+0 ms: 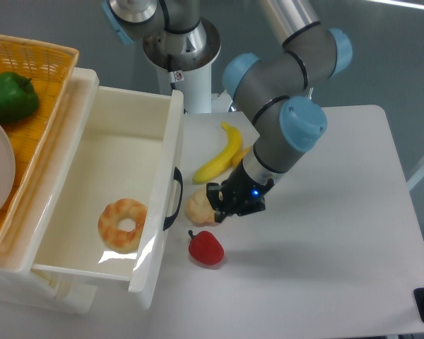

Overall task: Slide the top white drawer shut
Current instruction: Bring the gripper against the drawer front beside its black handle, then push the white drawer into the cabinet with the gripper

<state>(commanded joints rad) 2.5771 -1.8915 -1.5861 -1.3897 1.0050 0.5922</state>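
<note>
The drawer (106, 205) stands pulled out, left of the tool (230, 205), handle (175, 198) facing it. The tool hangs well above the table; finger spacing unclear.

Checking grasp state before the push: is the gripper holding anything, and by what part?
Nothing visibly held. The gripper hangs over the table beside the pastry, short of the top white drawer's handle; jaw state unclear.

Top white drawer (106, 183), pulled fully open.
Glossy white box, curved black handle on its front, jutting over the worktop's left edge.
</note>
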